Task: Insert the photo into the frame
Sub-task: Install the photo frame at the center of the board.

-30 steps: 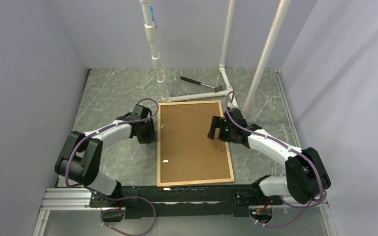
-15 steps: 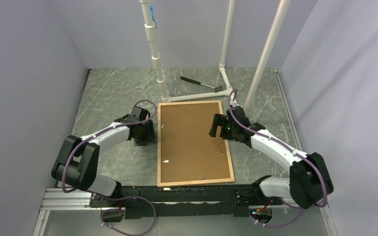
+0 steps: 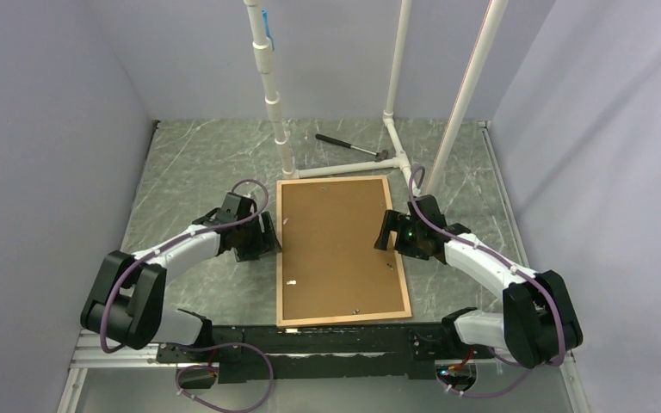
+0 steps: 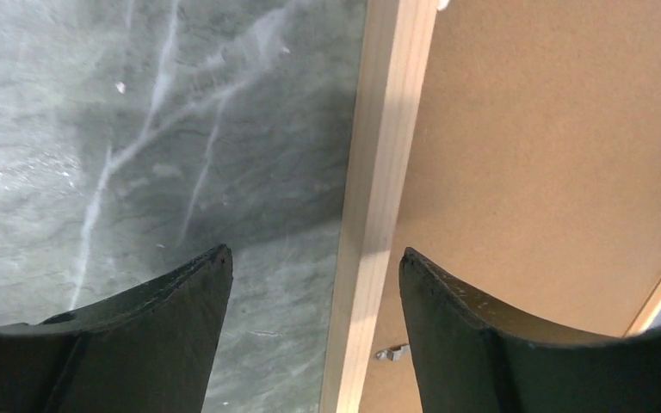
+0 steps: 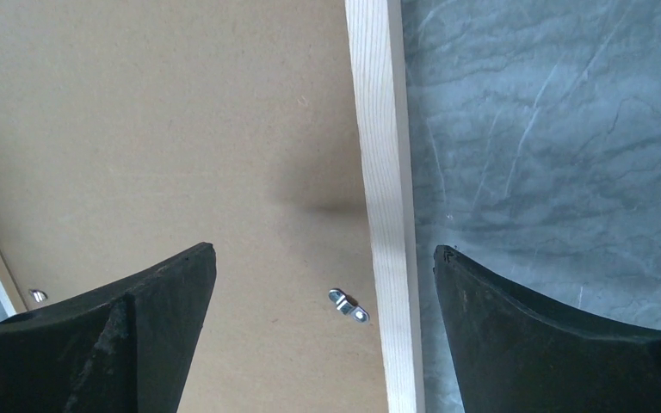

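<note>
Left gripper (image 4: 314,258): fingers spread wide, holding nothing, straddling the left rail of the thin light-wood rectangular frame (image 4: 379,172); one finger is over the marbled grey table (image 4: 138,155), the other over the plain brown backing board (image 3: 336,241). The frame lies flat, back side up, between the arms. Right gripper (image 5: 324,249): also spread and empty, straddling the right rail beside a small metal retaining tab (image 5: 349,305). The photo is not visible in any view.

Step, likely: taking hold of both rails to lift or turn the frame. Next move calls for lowering and closing evenly on both sides.
</note>
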Controlling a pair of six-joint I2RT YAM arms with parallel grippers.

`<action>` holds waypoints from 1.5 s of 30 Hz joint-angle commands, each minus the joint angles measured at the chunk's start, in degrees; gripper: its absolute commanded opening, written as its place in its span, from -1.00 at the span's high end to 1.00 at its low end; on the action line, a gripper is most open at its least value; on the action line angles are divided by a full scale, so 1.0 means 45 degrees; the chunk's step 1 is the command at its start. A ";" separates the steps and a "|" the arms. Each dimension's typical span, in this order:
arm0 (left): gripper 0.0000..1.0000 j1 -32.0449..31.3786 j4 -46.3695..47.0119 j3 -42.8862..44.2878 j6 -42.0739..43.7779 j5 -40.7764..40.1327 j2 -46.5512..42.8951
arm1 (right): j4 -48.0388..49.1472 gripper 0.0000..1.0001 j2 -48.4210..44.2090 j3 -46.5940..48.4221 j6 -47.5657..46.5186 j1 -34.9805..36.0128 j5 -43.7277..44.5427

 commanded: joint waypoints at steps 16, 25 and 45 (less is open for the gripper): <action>-0.53 -0.3904 -0.1481 0.0101 -0.1693 -0.1083 -0.0942 | -0.0326 -0.78 -0.0572 -0.0745 -0.0597 0.0016 -0.0336; -0.45 -0.6039 -0.4074 0.1866 -0.2890 -0.3963 0.0892 | -0.0332 -0.78 -0.0540 -0.0690 -0.0667 0.0016 -0.0394; -0.04 -0.6528 -0.4801 0.1960 -0.2909 -0.4838 0.1420 | -0.0078 -0.78 -0.0115 -0.0575 -0.0687 0.0016 -0.0491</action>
